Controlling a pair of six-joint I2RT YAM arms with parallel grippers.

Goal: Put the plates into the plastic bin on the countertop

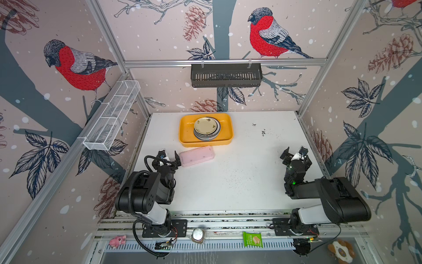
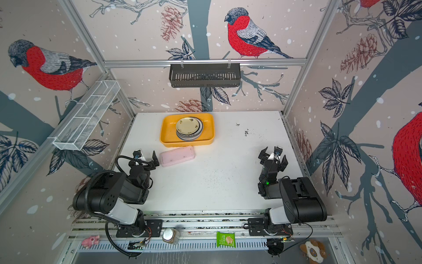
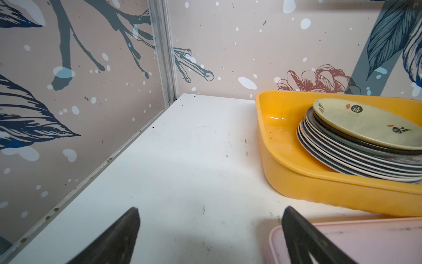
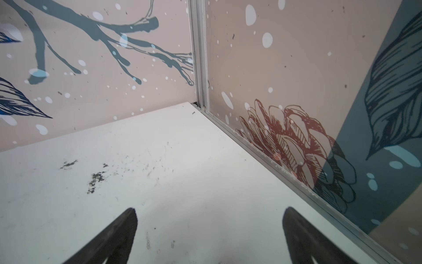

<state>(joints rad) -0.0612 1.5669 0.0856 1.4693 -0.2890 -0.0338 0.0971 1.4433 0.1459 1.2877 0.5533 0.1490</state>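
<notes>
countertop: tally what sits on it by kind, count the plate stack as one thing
yellow-orange plastic bin: 1
stack of plates, cream one on top, inside the bin: 1
pink box: 1
total: 3

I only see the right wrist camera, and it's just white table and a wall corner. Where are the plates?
Observer: The plates sit in one stack inside the yellow bin.
Operator: What's on top of the stack?
Observer: A cream plate with small dark marks on it.
Operator: Is the other arm holding anything?
Observer: No. The left gripper is open and empty, right beside a pink box.
</notes>
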